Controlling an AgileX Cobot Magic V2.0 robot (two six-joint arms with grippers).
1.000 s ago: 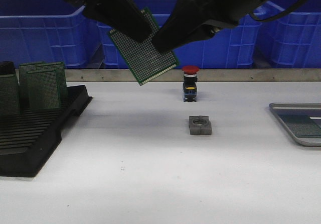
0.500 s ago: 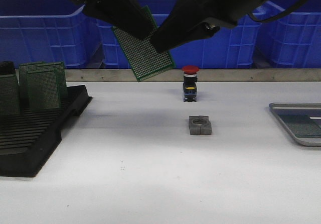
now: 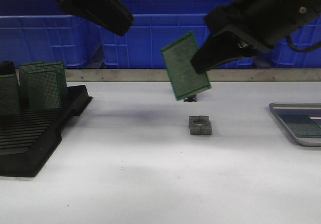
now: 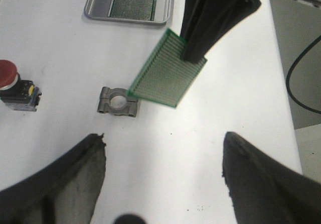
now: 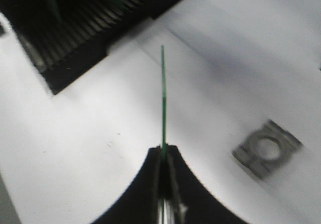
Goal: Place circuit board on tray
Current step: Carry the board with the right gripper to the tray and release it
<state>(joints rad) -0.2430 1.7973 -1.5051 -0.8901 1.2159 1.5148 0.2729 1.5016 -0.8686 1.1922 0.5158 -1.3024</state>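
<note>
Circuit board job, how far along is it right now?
Done: the handover. The left hand is open and clear of the circuit board, and one board already lies in the tray. In hand: the right hand pinches the board in the air. Left: carrying it to the tray and setting it down.

I see the green perforated circuit board [image 3: 185, 66] tilted in the air; the silver-grey tray [image 3: 283, 118] holds another board flat.
</note>
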